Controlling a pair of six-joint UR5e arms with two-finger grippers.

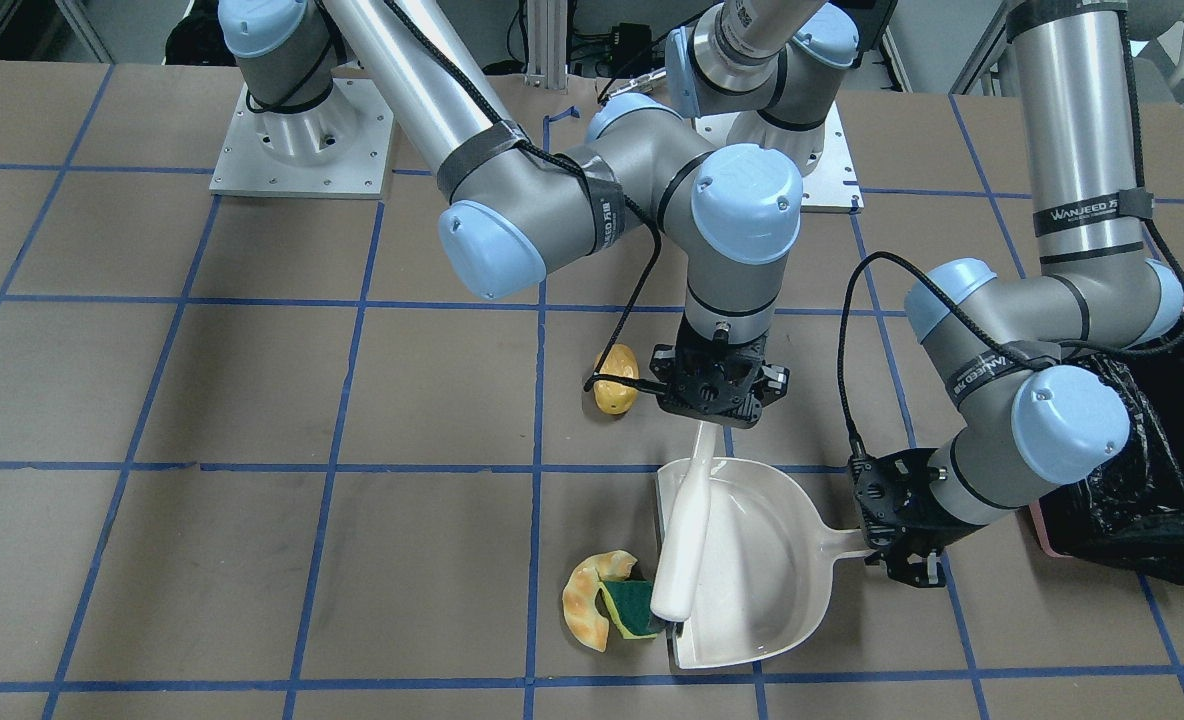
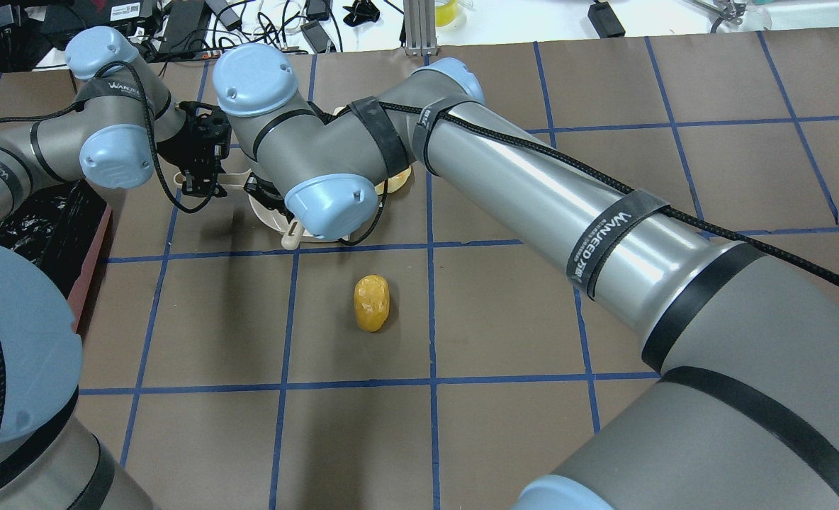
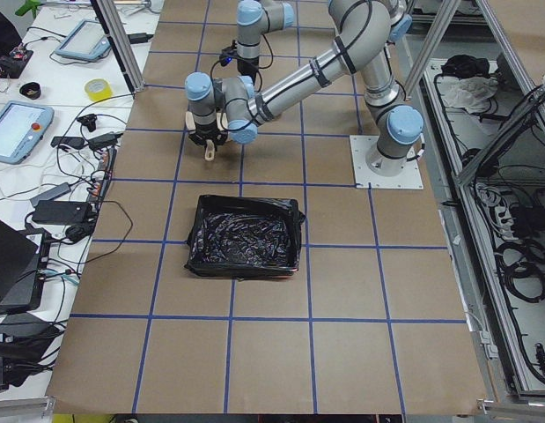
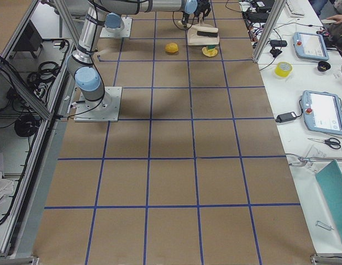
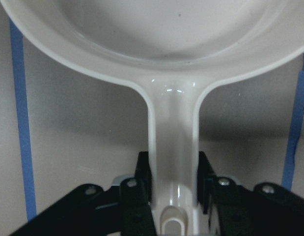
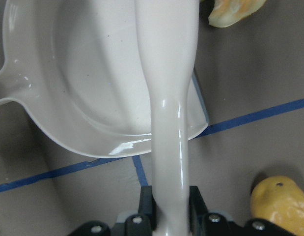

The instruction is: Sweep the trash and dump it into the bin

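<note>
Exterior front-facing: seeing the right gripper (image 1: 714, 418) clenched on the thin end of a long white plastic brush (image 1: 687, 530), pointing down at the brown table with the blue tape grid (image 1: 252, 400). Same in the right wrist view, with fingers (image 6: 146, 202) pressed against both sides of the handle.

Seeing the left gripper (image 1: 897, 548) grasping the stub handle of the off-white plastic dustpan (image 1: 767, 560). Same in the left wrist view, with fingers (image 5: 143, 172) tight on either side of the handle and the pan straight ahead of them, flat on the table.

Brush running away from the right fingers along the dustpan's open mouth.

Trash:
- Yellow-brown lumpy potato-like oval (image 1: 616, 380) on the table just beside the right fingers, apart from the brush and outside the pan.
- Green-and-yellow sponge wedge (image 1: 634, 605) at the brush end farthest from the right fingers, apparently touching it, just outside the pan's lip.
- Curved tan croissant-like bread piece (image 1: 585, 602) hugging the sponge on the side away from the pan.

Pink-sided rectangular bin with the crinkled black bag liner (image 1: 1157, 500) behind the left fingers, past that arm's wrist, on the opposite side from the pan.
</note>
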